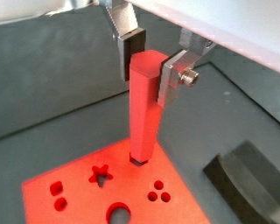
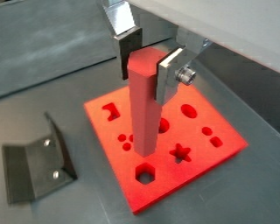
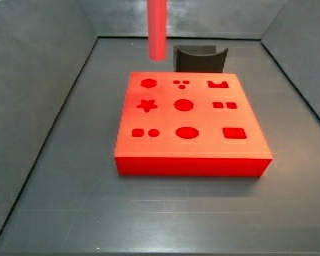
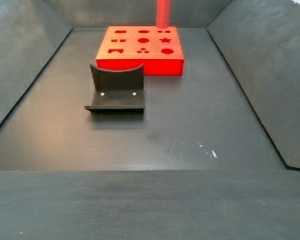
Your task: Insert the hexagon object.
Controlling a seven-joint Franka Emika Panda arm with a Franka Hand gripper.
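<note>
My gripper (image 1: 150, 83) is shut on the top of the hexagon object (image 1: 140, 122), a long red-pink rod that hangs upright between the fingers in both wrist views (image 2: 145, 109). The rod's lower end hovers above the flat red block (image 1: 90, 197), near a small dark hexagonal hole (image 2: 143, 175) at the block's corner. In a side view only the rod (image 3: 157, 28) shows, above the block's (image 3: 190, 150) far left part; the gripper is out of frame. It also shows in a side view (image 4: 163, 11) above the block (image 4: 142, 64).
The dark fixture (image 3: 199, 57) stands on the floor behind the block. It also shows in a side view (image 4: 116, 89) and in both wrist views (image 1: 254, 175) (image 2: 38, 162). Grey bin walls (image 3: 49, 120) slope up on all sides.
</note>
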